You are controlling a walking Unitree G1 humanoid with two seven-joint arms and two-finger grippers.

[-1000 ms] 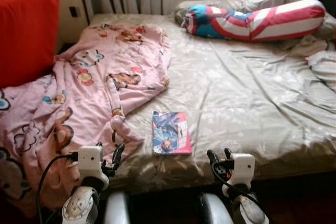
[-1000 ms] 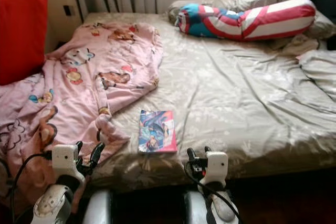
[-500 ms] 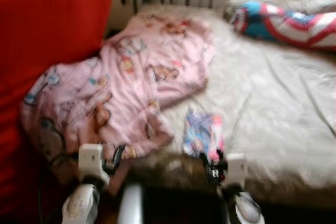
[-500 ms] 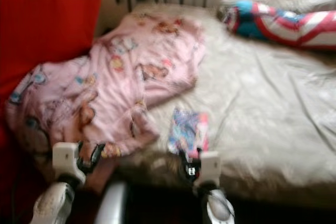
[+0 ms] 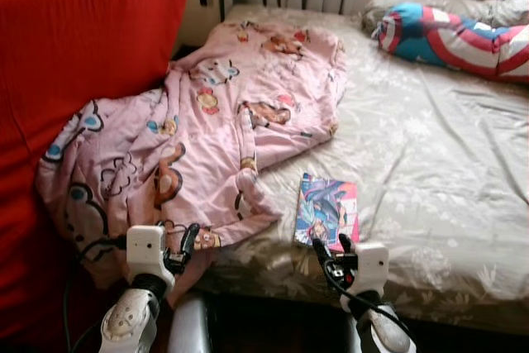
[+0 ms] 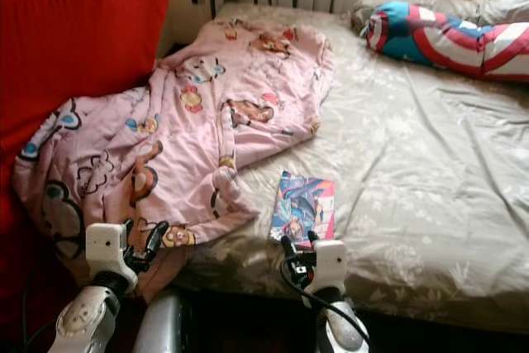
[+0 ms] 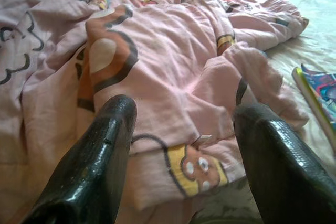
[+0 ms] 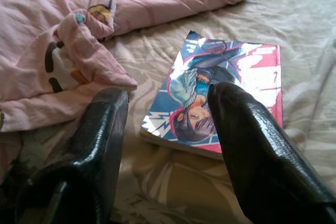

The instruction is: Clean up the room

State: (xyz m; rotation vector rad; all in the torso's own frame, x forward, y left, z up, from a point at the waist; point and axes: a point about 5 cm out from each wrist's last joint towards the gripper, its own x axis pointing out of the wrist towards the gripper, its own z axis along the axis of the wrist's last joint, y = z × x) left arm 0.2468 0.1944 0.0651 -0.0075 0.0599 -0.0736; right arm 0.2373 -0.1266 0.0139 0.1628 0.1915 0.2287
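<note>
Since the earlier frame, camera heading shifted toward the red sofa [image 5: 74, 64]; bed items kept their places. Right gripper [image 6: 299, 247] hovered with fingers spread, book [image 8: 220, 90] just ahead; left gripper [image 5: 182, 241], likewise spread, faced the pink blanket [image 7: 173, 72]. Nothing appeared tidied; book and blanket remained outstanding.

Only a number 7 is readable in these views.

The book [image 8: 220, 90] lying on the bed sheet [image 5: 438, 171], just beside the hem of the pink blanket [image 5: 215, 138], has an illustrated cover with a cartoon figure; a small dark mark sits near one corner of that cover, readable as the number 7. The pink blanket carries cartoon pictures, with no lettering that can be made out.
</note>
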